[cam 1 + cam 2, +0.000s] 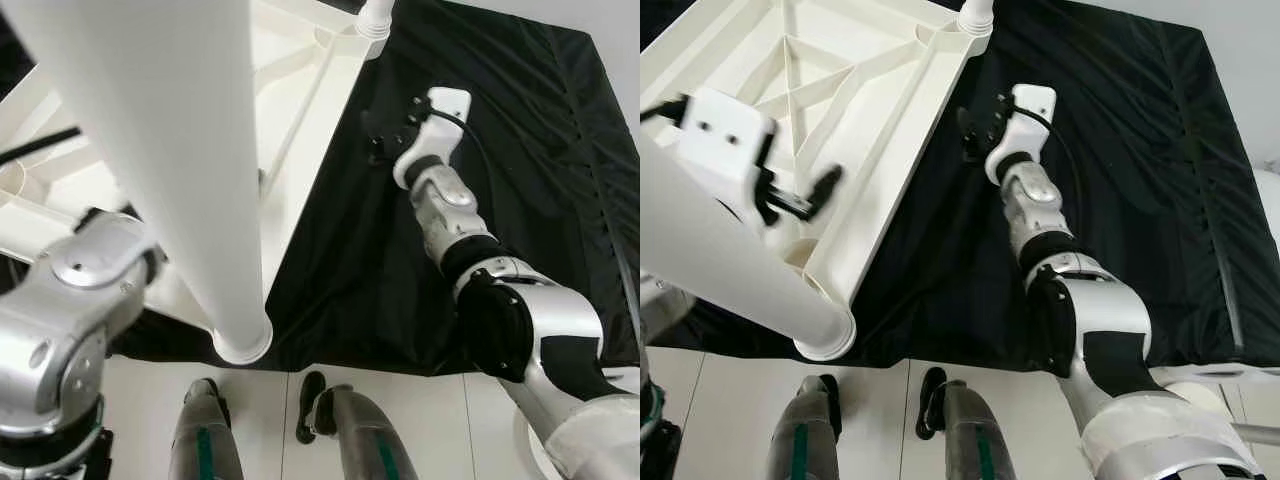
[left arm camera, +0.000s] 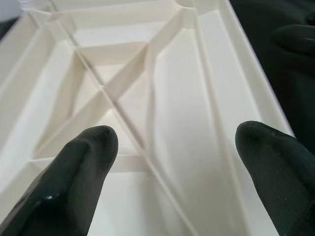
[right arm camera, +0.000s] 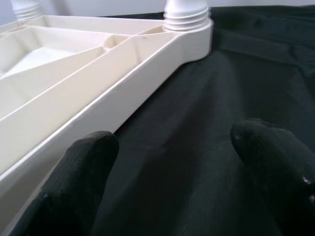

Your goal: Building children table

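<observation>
The white plastic table top (image 1: 890, 110) lies upside down on a black cloth, its crossed ribs (image 2: 123, 83) facing up. One white leg (image 1: 760, 295) stands in the near corner, very close to the camera, and rises as a wide column (image 1: 170, 150) in the left eye view. Another leg (image 1: 977, 17) is at the far corner (image 3: 187, 19). My left gripper (image 1: 805, 195) hovers open over the ribbed underside, and its fingertips (image 2: 86, 162) hold nothing. My right gripper (image 1: 978, 125) is open just above the cloth beside the table's right edge (image 3: 98, 113), empty.
The black cloth (image 1: 1140, 150) spreads far to the right over a raised work table (image 1: 880, 420). My own legs and feet (image 1: 940, 410) stand at the cloth's near edge. A dark cable (image 1: 40, 145) runs along my left wrist.
</observation>
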Motion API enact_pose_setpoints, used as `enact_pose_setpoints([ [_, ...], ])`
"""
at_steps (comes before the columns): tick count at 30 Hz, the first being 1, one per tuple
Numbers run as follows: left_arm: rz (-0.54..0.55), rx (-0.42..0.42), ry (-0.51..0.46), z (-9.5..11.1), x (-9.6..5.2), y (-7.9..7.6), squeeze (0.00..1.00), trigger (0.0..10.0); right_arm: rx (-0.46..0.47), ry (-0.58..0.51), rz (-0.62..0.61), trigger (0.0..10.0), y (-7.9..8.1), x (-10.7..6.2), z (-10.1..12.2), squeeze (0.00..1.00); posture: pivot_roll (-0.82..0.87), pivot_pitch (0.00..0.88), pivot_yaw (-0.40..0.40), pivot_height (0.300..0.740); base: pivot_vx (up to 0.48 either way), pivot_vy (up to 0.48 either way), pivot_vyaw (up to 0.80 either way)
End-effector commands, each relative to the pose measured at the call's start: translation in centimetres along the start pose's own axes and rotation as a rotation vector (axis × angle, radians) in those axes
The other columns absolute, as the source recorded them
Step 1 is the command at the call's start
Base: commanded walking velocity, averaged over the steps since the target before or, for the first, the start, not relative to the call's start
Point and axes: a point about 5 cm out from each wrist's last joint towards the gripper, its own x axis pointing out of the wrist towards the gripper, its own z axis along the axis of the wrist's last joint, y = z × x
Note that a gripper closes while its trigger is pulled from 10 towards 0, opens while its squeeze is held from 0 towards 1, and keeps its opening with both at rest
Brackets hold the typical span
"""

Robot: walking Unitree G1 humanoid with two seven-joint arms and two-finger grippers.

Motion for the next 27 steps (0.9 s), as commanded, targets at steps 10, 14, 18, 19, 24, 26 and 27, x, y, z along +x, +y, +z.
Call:
enact_pose_setpoints([
  [10, 0.108, 0.129, 0.091, -3.5, 1.8, 4.1, 0.00, 10.0, 0.013, -0.123, 0.074, 10.0, -0.3, -1.8, -0.5, 0.00, 0.22, 0.199, -0.157, 0.740, 0.000, 0.000, 0.00],
  [14, 0.147, 0.143, 0.141, -4.9, 2.3, 5.1, 0.00, 10.0, 0.058, -0.153, 0.075, 10.0, 0.6, -1.3, 0.0, 0.00, 0.23, 0.195, -0.164, 0.740, 0.000, 0.000, 0.00],
  [18, 0.197, 0.182, 0.195, -6.9, 3.3, 5.8, 0.00, 10.0, 0.134, -0.173, 0.063, 10.0, 1.7, -0.3, 0.8, 0.00, 0.21, 0.190, -0.187, 0.740, 0.000, 0.000, 0.00],
  [19, 0.211, 0.192, 0.194, -7.2, 3.5, 5.9, 0.00, 10.0, 0.151, -0.173, 0.057, 10.0, 2.0, -0.1, 1.1, 0.00, 0.21, 0.190, -0.188, 0.740, 0.000, 0.000, 0.00],
  [24, 0.203, 0.190, 0.194, -7.5, 4.2, 6.0, 0.00, 10.0, 0.191, -0.142, -0.009, 10.0, 3.2, 1.1, 1.8, 0.00, 0.19, 0.185, -0.206, 0.740, 0.000, 0.000, 0.00],
  [26, 0.165, 0.192, 0.206, -7.6, 4.6, 5.8, 0.00, 10.0, 0.191, -0.099, -0.047, 10.0, 4.0, 1.7, 2.0, 0.00, 0.19, 0.184, -0.208, 0.740, 0.000, 0.000, 0.00],
  [27, 0.167, 0.194, 0.210, -7.6, 4.8, 5.7, 0.00, 10.0, 0.181, -0.062, -0.067, 10.0, 4.5, 2.0, 1.9, 0.00, 0.19, 0.180, -0.207, 0.740, 0.000, 0.000, 0.00],
])
